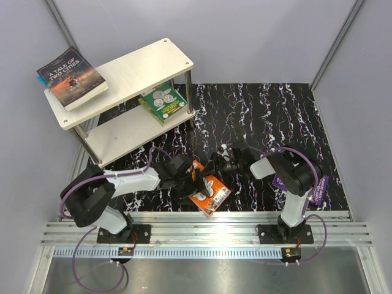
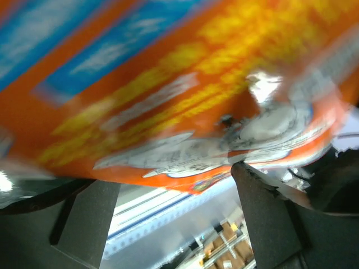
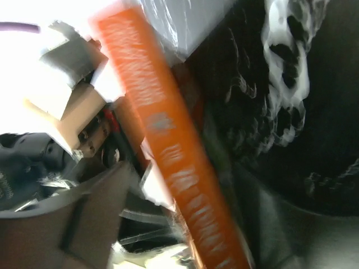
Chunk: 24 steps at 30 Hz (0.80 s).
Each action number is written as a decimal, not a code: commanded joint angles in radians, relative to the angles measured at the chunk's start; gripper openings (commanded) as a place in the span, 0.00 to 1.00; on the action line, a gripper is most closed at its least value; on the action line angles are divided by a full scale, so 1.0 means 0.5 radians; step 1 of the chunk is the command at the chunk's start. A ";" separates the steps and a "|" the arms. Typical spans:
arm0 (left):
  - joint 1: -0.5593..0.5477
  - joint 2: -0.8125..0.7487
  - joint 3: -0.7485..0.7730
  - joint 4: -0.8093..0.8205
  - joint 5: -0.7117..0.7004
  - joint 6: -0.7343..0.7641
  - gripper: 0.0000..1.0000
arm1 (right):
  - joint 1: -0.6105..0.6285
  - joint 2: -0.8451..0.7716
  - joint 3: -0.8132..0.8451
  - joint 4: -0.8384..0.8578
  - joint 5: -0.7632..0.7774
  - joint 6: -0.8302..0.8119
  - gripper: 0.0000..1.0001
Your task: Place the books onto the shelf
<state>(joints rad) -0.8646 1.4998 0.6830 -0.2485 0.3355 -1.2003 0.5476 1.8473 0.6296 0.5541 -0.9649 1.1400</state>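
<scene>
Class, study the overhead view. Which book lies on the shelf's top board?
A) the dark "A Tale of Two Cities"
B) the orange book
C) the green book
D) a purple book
A: the dark "A Tale of Two Cities" rests on the top board of the shelf, while the green book sits on the lower board and the orange book is down between the arms.
</scene>
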 commanded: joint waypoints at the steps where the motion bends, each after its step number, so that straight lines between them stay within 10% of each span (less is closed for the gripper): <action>1: 0.171 0.047 -0.007 0.445 -0.662 0.047 0.86 | 0.313 -0.016 -0.155 0.407 -0.546 0.811 0.75; 11: 0.232 -0.253 0.155 0.032 -0.885 0.247 0.85 | 0.313 -0.368 -0.073 -0.026 -0.491 0.538 0.02; 14: 0.122 -0.312 0.553 -0.535 -1.207 0.427 0.87 | 0.310 -0.507 0.340 -1.540 -0.243 -0.232 0.00; 17: -0.102 -0.257 1.020 -1.014 -1.581 0.562 0.94 | 0.313 -0.516 0.697 -2.168 0.076 -0.626 0.00; 24: -0.642 0.083 1.744 -1.475 -2.060 1.010 0.99 | 0.313 -0.329 0.903 -2.418 0.208 -0.764 0.00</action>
<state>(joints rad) -1.0927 1.4590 1.4288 -0.9562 -0.5110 -0.8326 0.6724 1.6466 1.0424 -0.4698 -0.8246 0.8574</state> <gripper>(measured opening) 0.984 0.345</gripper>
